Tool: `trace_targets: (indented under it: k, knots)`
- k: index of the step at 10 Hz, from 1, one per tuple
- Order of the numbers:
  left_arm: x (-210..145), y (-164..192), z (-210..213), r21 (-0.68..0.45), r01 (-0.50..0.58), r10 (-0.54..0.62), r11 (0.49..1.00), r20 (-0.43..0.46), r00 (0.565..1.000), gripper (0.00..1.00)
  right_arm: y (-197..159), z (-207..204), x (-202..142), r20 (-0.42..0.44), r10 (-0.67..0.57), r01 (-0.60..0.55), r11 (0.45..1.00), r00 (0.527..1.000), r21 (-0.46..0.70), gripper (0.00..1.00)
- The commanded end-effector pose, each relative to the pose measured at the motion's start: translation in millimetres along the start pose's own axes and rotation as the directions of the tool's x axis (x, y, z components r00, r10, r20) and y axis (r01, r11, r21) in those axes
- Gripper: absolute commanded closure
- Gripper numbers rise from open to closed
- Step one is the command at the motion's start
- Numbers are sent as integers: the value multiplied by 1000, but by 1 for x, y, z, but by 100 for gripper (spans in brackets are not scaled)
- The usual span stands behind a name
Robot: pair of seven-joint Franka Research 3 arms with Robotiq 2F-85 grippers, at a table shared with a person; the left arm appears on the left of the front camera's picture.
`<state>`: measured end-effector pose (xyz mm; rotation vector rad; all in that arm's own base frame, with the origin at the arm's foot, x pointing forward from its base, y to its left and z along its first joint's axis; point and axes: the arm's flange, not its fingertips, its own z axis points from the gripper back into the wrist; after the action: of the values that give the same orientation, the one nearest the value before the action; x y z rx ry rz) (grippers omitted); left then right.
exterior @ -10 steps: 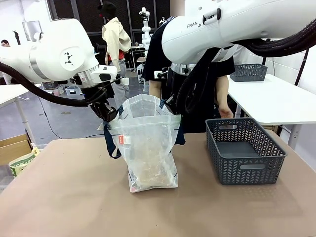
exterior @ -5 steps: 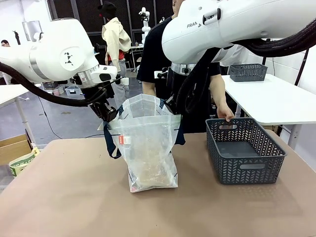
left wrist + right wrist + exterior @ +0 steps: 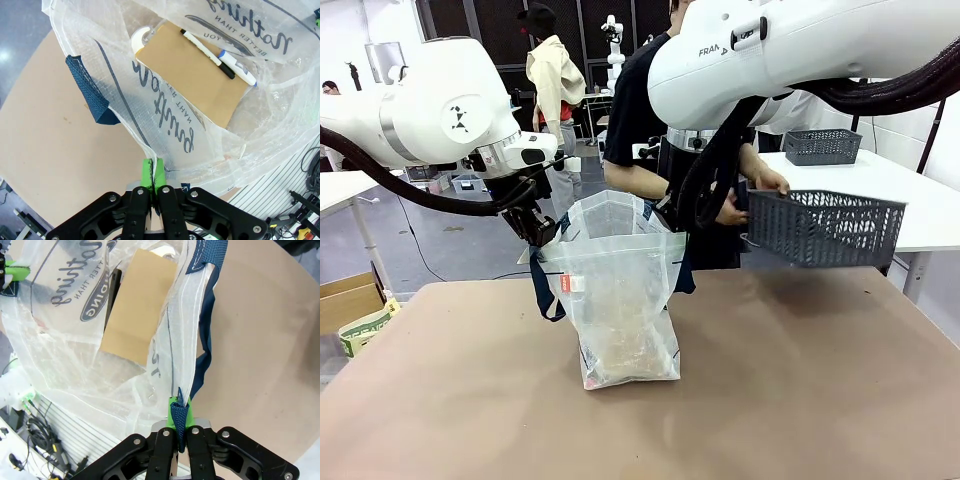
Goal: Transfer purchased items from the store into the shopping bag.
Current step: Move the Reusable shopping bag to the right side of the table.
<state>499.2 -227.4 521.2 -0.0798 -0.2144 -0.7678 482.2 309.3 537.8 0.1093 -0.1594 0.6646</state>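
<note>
The translucent shopping bag (image 3: 620,300) with navy handles stands open at the table's middle. My left gripper (image 3: 542,232) is shut on the bag's left rim (image 3: 150,162). My right gripper (image 3: 680,225) is shut on its right rim (image 3: 181,405) beside a navy strap (image 3: 206,330). Inside the bag lie a brown flat box (image 3: 195,82), markers (image 3: 220,57) and a tape roll (image 3: 141,36). The store, a dark grey slotted basket (image 3: 825,228), is held by the person's hands (image 3: 768,181) in the air right of the bag, tilted.
A second grey basket (image 3: 823,146) sits on the white table at the back right. A cardboard box (image 3: 350,300) stands beside the table's left edge. The brown tabletop (image 3: 800,400) lies bare to the right of the bag.
The person has gripped the basket and lifted it off the table, raising it to bag-top height. Both grippers and the bag have stayed still.
</note>
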Motion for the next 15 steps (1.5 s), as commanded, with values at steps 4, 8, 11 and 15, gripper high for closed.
trace_targets:
  k: [4, 8, 11, 15]
  knots:
    - [-2, 1, -1, 5, 1, -1, 1000, -4, 1000, 100, -1, 0, 0, -1, 14, -14, 1000, 1000, 0, 100]
    - [-2, 1, -1, 5, 1, -1, 1000, -4, 1000, 100, -1, 0, 0, -1, 14, -14, 1000, 1000, 0, 100]
    - [0, 0, 0, -3, -4, 4, 1000, 0, 1000, 100, 0, 0, 0, 0, 0, 0, 1000, 1000, 0, 100]
    - [-1, -1, 3, -1, -10, 10, 1000, 16, 1000, 30, 1, 4, 1, 14, -11, 11, 1000, 1000, 18, 29]
